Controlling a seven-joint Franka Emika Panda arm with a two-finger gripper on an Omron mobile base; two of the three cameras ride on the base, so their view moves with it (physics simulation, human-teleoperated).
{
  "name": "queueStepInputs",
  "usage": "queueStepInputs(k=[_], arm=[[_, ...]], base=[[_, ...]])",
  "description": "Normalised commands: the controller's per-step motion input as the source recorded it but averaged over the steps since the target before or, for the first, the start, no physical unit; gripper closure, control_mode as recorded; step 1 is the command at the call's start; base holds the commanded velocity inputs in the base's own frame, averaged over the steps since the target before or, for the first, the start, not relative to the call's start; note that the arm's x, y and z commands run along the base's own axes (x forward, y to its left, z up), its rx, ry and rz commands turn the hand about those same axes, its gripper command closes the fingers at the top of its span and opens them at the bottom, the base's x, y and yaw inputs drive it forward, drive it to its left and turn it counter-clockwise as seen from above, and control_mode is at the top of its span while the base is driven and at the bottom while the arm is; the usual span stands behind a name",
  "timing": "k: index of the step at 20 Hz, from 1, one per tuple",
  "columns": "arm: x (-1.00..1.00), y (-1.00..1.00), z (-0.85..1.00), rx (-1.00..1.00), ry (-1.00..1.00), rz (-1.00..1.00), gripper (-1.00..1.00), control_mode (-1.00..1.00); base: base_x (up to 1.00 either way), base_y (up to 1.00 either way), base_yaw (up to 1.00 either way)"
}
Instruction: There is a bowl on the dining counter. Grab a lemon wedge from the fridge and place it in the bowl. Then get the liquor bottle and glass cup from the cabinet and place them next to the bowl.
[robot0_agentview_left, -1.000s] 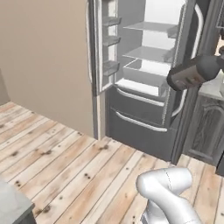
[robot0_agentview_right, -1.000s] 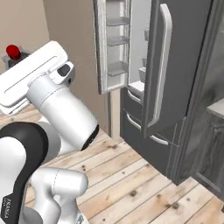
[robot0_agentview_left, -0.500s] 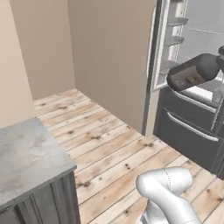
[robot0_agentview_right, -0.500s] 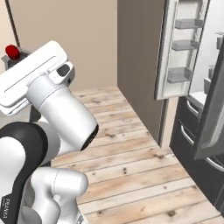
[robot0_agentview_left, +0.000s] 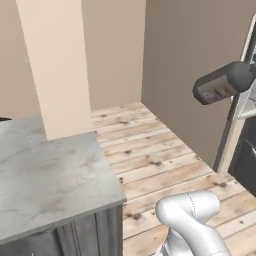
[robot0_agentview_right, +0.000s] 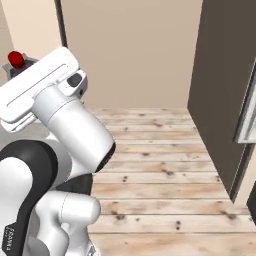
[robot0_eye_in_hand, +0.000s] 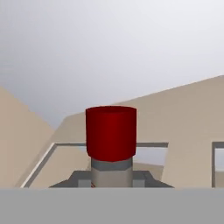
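The base is swinging away from the fridge (robot0_agentview_left: 200, 75). A second ago the open shelves and drawers were filling both base views; now the fridge is sliding off to the right, with its dark side panel and a sliver of the pale door edge (robot0_agentview_right: 246, 115) showing. Plank floor (robot0_agentview_left: 150, 155), beige walls and a pale pillar (robot0_agentview_left: 55, 65) are taking its place, and a grey-veined counter (robot0_agentview_left: 50, 175) over dark cabinet fronts is coming in at the lower left of the left base view. It carries no bowl that can be seen, and it is probably not the dining counter.

The arm (robot0_agentview_right: 75, 130) is riding folded and high, the dark liquor bottle tilted in its gripper beside the fridge side. The hand view is looking up past the bottle's red cap (robot0_eye_in_hand: 110, 131) toward the ceiling. The tool is staying closed around the neck of the bottle; it is the bottle, not the lemon wedge, that is sitting between its jaws. Turning off with the tool closed suggests that the bottle is being carried past the fridge toward the bowl.
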Motion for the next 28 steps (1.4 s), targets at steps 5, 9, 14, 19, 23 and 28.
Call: queueStepInputs(k=[5, 9, 14, 19, 23, 28], arm=[[0.00, 0.00, 0.00, 0.00, 0.00, 0.00, 1.00, 1.00], [0.00, 0.00, 0.00, 0.00, 0.00, 0.00, 1.00, 1.00], [0.00, 0.00, 0.00, 0.00, 0.00, 0.00, 1.00, 1.00], [0.00, 0.00, 0.00, 0.00, 0.00, 0.00, 1.00, 1.00], [0.00, 0.00, 0.00, 0.00, 0.00, 0.00, 1.00, 1.00], [0.00, 0.00, 0.00, 0.00, 0.00, 0.00, 1.00, 1.00]], base=[[0.81, -0.18, 0.41], [0.47, -0.56, 0.34], [0.55, -0.66, 0.25], [0.59, -0.70, 0.18], [0.52, -0.79, 0.14], [0.35, -0.84, 0.07]])
